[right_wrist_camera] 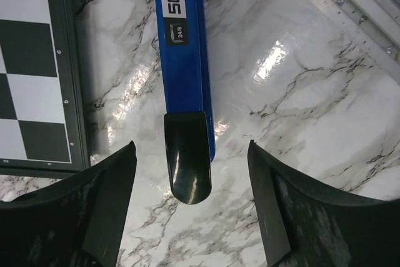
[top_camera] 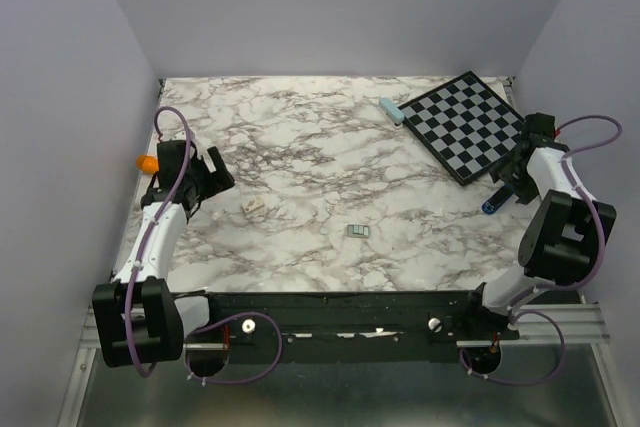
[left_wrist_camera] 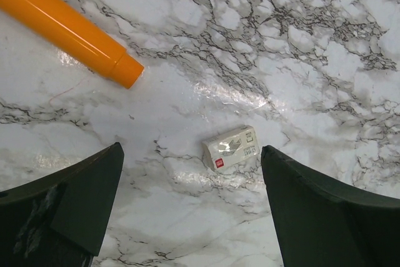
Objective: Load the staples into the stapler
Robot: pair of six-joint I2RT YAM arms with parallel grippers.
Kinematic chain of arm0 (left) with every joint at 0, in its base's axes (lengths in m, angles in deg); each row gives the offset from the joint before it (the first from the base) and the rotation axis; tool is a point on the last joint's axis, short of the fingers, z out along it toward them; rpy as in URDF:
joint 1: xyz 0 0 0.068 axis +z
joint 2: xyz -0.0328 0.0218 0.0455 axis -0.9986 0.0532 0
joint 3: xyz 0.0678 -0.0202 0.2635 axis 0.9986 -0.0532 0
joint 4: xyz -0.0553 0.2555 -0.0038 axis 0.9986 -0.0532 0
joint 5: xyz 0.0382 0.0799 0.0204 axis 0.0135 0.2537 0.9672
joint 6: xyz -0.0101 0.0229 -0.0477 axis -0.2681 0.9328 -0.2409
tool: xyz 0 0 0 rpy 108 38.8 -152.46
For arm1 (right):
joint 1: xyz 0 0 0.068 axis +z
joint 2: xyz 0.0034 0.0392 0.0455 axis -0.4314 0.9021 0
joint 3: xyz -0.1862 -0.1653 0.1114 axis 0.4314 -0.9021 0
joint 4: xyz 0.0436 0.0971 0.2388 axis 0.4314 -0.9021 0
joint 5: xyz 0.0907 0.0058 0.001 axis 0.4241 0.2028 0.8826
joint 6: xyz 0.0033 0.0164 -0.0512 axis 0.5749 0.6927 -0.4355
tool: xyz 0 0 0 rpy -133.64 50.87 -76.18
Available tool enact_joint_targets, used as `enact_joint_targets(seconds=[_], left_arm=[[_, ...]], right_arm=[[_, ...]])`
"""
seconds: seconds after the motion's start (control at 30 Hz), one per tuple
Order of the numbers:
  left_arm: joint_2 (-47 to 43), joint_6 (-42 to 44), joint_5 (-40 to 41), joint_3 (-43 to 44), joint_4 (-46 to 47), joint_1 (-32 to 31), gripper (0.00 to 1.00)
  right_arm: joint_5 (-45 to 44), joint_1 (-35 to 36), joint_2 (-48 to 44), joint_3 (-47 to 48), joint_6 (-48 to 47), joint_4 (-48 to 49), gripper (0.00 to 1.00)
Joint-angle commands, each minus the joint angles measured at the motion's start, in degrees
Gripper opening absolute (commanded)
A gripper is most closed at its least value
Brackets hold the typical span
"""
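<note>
- The marble surface (top_camera: 300,147) carries a chessboard (top_camera: 465,125) at its far right.
- Right gripper (right_wrist_camera: 190,148): jaws open, straddling the dark blue stapler (right_wrist_camera: 184,60) beside the board, with a gap on either side and nothing held.
- Left gripper (left_wrist_camera: 190,154): jaws wide and empty, over a small white box (left_wrist_camera: 231,147) near an orange stick (left_wrist_camera: 69,26).
- The staples (top_camera: 357,232), the small white box by the left gripper, lie well apart from the stapler.
- The step looks like securing the stapler. Next, close squarely on it, then open its channel.
</note>
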Motion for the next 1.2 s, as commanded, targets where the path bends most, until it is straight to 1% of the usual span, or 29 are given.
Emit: enact_joint_targets(seconds=[0.0,0.03,0.1,0.13,0.2,0.23,0.27,0.3,0.33,0.4,0.43,0.47,0.53,0.6,0.63,0.67,0.7,0.73,0.77,0.8,0.9,0.93,1.0,1.03,1.1,1.13,1.17], left_arm=[[0.61,0.99,0.12,1.78,-1.10,-1.36,0.99],[0.69,1.08,0.03,1.78,-1.11,-1.54,0.99],[0.69,1.08,0.12,1.87,-1.11,-1.89,0.99],[0.69,1.08,0.03,1.87,-1.19,-2.06,0.99],[0.69,1.08,-0.14,1.87,-1.02,-2.77,0.99],[0.78,1.17,-0.06,1.87,-1.10,-3.12,0.99],[0.69,1.17,-0.05,1.87,-1.11,-3.56,0.99],[0.87,1.26,-0.05,1.78,-1.02,-3.73,0.99],[0.87,1.34,-0.14,1.78,-1.10,-3.91,0.99],[0.78,1.43,-0.14,1.69,-1.11,-4.44,0.99],[0.87,1.35,-0.23,1.69,-1.02,-4.61,0.99],[0.96,1.34,-0.40,1.69,-1.02,-4.79,0.99],[0.96,1.17,-1.02,1.61,-0.84,-5.14,0.99],[1.04,0.91,-1.89,1.43,-0.32,-5.23,0.99],[1.13,0.73,-2.34,1.43,-0.14,-5.32,0.99],[1.31,0.64,-3.12,1.34,0.04,-5.23,0.99],[1.31,0.47,-3.48,1.34,0.30,-5.32,0.99],[1.40,0.55,-3.74,1.25,0.48,-5.32,0.99],[1.40,0.47,-4.35,1.25,0.48,-5.41,0.99],[1.48,0.47,-4.45,1.25,0.74,-5.41,0.99],[1.40,0.55,-5.76,1.08,1.26,-5.58,0.99],[1.31,0.47,-6.20,0.90,1.53,-5.67,0.99],[1.31,0.38,-7.52,0.73,2.23,-5.76,0.99],[1.22,0.55,-7.79,0.64,2.41,-5.93,0.99],[0.70,0.90,-8.05,0.46,3.20,-5.85,0.99],[0.43,1.34,-8.23,0.20,3.38,-7.85,0.99],[-0.09,1.69,-8.32,0.11,3.55,-8.30,0.99]], right_arm=[[2.87,-0.50,2.86,0.12,-1.30,0.15,0.77],[2.87,-0.51,3.22,-0.06,-1.30,0.59,0.76],[3.31,-0.51,4.01,-0.41,-1.64,1.38,0.70],[3.75,-0.59,4.36,-0.41,-1.82,1.48,0.63],[4.10,-0.59,5.41,-0.76,-2.35,1.83,0.55],[4.62,-0.59,5.68,-0.85,-2.44,1.92,0.48],[4.89,-0.51,5.94,-1.11,-2.52,2.00,0.47],[5.41,-0.51,5.95,-1.72,-2.53,2.18,0.42],[6.20,-0.51,5.86,-2.34,-2.44,2.44,0.40],[6.21,-0.59,4.72,-3.31,-2.53,2.71,0.33],[5.78,-0.51,4.11,-4.27,-2.53,2.45,0.22],[5.51,-0.51,3.40,-4.71,-2.53,2.18,0.21],[4.90,-0.42,0.25,-6.64,-2.35,1.22,0.14],[4.54,-0.16,-2.65,-8.23,-2.09,0.43,0.13],[4.45,0.45,-5.63,-8.93,-2.00,0.16,0.10],[4.54,0.90,-7.48,-10.42,-1.82,-0.10,0.10],[4.54,1.42,-9.24,-11.13,-1.74,-0.45,0.07],[4.80,2.73,-10.91,-11.92,-1.82,-0.63,0.06],[4.80,3.53,-14.85,-12.45,-2.34,-0.81,0.04],[4.89,4.41,-16.54,-13.15,-2.61,-1.07,0.01],[5.33,9.41,-22.60,-13.33,-4.37,-0.90,0.01],[6.03,12.47,-23.58,-13.16,-5.07,-0.72,0.01],[7.17,15.65,-25.16,-12.54,-7.52,0.06,0.01],[9.09,18.54,-25.25,-11.67,-8.75,0.59,0.01],[10.86,22.07,-24.21,-10.44,-13.32,2.34,0.01],[12.00,25.48,-23.42,-8.95,-14.90,2.97,0.01],[12.88,27.08,-22.63,-8.24,-16.48,3.75,0.01]])
